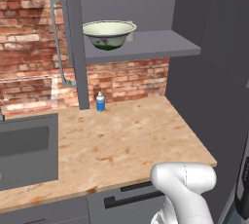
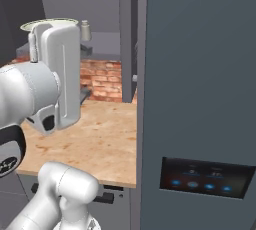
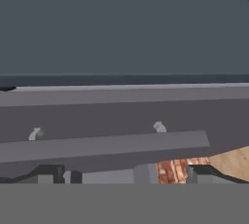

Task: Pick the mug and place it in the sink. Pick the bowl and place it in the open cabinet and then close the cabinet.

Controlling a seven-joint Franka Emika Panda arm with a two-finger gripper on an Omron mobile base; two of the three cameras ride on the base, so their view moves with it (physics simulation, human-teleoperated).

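The bowl point(image 1: 109, 34) sits on the grey shelf point(image 1: 146, 47) inside the open cabinet point(image 1: 78, 43), so that placement looks done, while the mug I can't spot from here, so whether it reached the sink point(image 1: 29, 150) I can't say. On the table point(image 1: 126, 135) just a small blue bottle point(image 1: 100, 102) stands by the brick wall. The fingers are spread wide and hold nothing, the hand up in open space before the cabinet, away from the door and its handle point(image 3: 104, 145) — closing the cabinet looks like what's left.
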